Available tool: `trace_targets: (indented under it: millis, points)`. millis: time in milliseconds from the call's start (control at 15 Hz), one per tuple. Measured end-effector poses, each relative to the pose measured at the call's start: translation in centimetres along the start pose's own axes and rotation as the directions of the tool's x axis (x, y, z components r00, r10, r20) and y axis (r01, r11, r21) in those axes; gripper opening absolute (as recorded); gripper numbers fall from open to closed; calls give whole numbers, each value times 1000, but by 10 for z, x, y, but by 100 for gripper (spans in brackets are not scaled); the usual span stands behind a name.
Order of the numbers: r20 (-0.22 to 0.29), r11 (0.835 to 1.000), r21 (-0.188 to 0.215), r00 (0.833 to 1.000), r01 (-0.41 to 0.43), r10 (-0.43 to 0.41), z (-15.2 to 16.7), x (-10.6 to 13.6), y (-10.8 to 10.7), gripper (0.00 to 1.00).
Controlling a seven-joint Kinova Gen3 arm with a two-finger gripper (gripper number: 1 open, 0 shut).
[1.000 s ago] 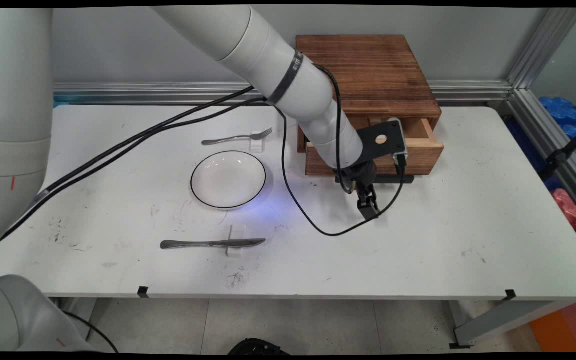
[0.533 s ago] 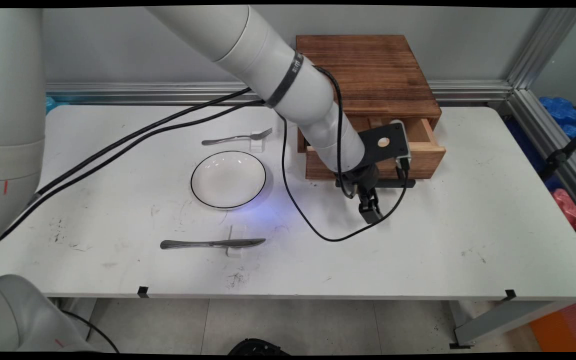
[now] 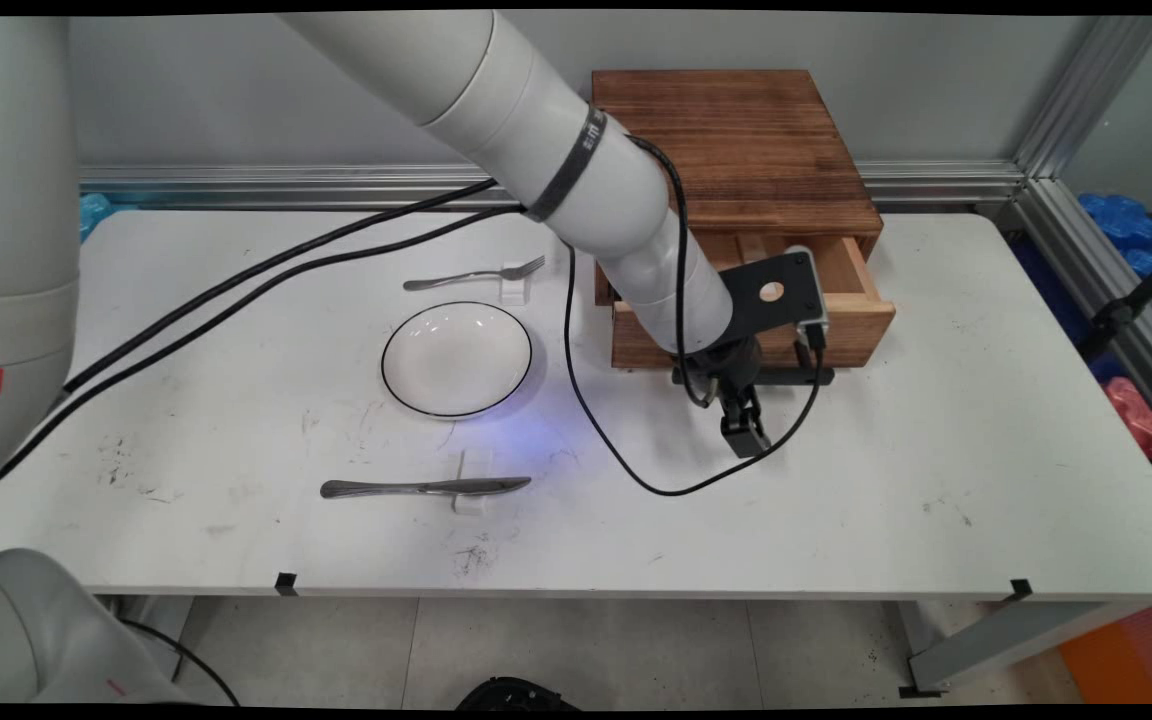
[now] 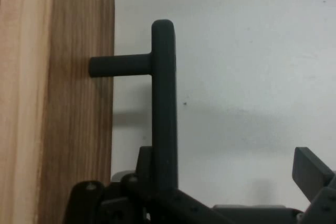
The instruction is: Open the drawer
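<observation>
The black two-finger gripper (image 3: 744,432) stands open at the black bar handle (image 4: 164,103) of the partly drawn-out light wooden drawer (image 3: 851,322), the bar hard against its one side and its other finger (image 4: 312,174) well clear, nothing clamped.

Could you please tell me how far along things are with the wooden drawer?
Done: the drawer stands partly out of the wooden box, its inside showing. In hand: the jaws stand open at the black handle bar, the visible finger well clear of it. Left: the drawer is not fully out; fork, plate and knife lie apart from the arm.
</observation>
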Motion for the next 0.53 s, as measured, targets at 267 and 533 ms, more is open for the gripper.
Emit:
trace_targets:
  millis: [267, 533]
  points:
    - [-1, 1000, -7, 1000, 4, -4, -3, 1, 6, 100]
    - [-1, 1000, -17, 1000, 9, -9, -7, 3, 13, 100]
